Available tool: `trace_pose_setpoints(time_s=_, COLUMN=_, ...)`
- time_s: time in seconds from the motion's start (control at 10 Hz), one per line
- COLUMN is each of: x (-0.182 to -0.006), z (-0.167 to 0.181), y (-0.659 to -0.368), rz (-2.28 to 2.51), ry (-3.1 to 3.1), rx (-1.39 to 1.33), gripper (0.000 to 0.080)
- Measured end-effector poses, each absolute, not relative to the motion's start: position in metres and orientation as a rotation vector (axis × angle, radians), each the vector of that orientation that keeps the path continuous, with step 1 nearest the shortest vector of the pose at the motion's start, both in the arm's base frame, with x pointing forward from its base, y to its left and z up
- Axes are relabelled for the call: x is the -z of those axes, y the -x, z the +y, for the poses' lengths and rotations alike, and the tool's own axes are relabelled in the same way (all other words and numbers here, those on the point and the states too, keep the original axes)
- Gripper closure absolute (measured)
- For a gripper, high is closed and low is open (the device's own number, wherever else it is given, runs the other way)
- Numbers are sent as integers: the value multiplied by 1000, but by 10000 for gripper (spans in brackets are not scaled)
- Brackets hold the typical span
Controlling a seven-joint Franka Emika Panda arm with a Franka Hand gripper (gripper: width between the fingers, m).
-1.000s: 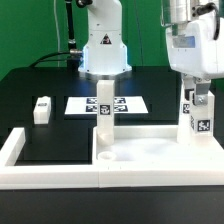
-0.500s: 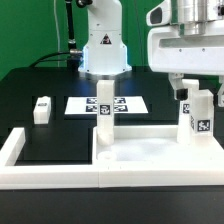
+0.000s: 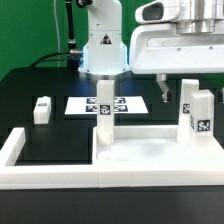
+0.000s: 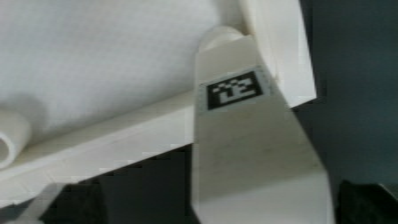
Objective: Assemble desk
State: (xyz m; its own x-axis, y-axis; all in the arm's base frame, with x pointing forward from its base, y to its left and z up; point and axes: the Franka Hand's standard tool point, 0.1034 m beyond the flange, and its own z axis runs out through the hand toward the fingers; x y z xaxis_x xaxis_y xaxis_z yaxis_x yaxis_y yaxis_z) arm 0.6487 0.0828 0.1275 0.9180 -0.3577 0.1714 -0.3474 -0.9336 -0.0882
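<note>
- White tabletop lies in the border wall's corner in my exterior view. The gripper is spread wide around the right leg's top, gripping nothing.
- On the wrist view I see that tagged right leg standing at the tabletop rim.

Middle leg and outer leg upright on tabletop, gap between apparently passable, bare table alongside

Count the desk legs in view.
4. By the exterior view: left leg and two right legs upright on the tabletop; loose leg on the table, far left.
</note>
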Motion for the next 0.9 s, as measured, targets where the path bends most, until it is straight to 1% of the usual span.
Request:
trace_pose_setpoints(time_s=0.2, x=-127, z=82, y=-649, rz=557, ry=3029, rx=286, gripper=150)
trace_pose_setpoints(time_s=0.3, x=-127, z=82, y=-649, rz=585, ry=3022, rx=286, gripper=258)
trace_pose_setpoints(time_s=0.4, x=-127, z=82, y=-649, rz=587, ry=3022, rx=286, gripper=394)
trace_pose_setpoints(time_s=0.5, x=-126, z=82, y=-649, rz=709, ry=2987, rx=281, gripper=394)
trace_pose_setpoints(time_s=0.6, x=-126, z=82, y=-649, rz=819, ry=2953, rx=277, gripper=511)
trace_pose_setpoints(time_s=0.7, x=-126, z=81, y=-649, rz=871, ry=2935, rx=274, gripper=511)
trace_pose_setpoints(time_s=0.9, x=-124, z=88, y=-649, rz=1249, ry=2773, rx=252, gripper=511)
